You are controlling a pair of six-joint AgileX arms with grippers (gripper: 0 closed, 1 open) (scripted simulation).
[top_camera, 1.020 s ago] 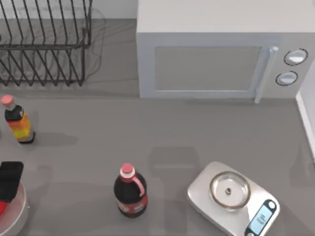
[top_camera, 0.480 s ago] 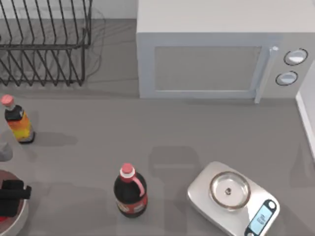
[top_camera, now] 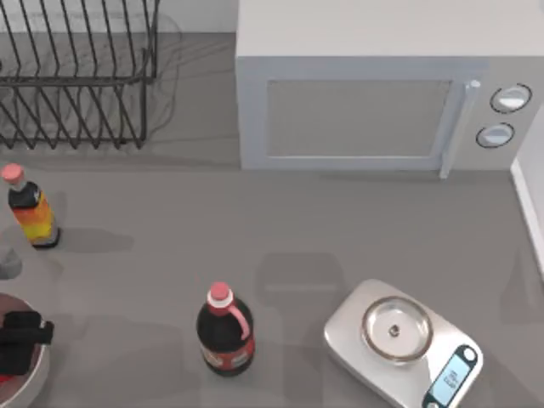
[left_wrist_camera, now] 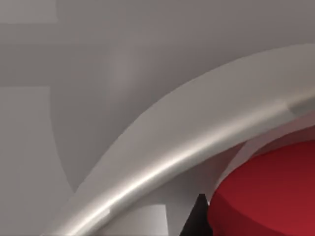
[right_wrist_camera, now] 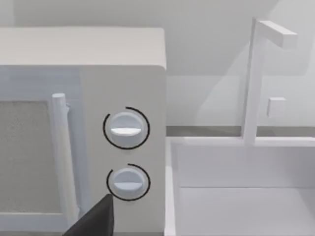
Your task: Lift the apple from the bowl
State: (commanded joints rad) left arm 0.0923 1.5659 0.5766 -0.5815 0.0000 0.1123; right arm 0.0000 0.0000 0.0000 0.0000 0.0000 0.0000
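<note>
Your left gripper [top_camera: 19, 330] sits over the bowl [top_camera: 34, 374], cut off at the table's left edge; whether it grips, you cannot tell. The apple [left_wrist_camera: 268, 194] lies inside the bowl, partly hidden.

I count two bottles on the table: a dark bottle [top_camera: 225, 333] near the middle front and a small bottle [top_camera: 30, 208] at the left. There is one bowl [top_camera: 30, 378], holding what I take to be one apple [left_wrist_camera: 268, 194], though it is mostly hidden from above. One each too of microwave [top_camera: 374, 93], scale [top_camera: 401, 342] and wire rack [top_camera: 76, 72].
</note>
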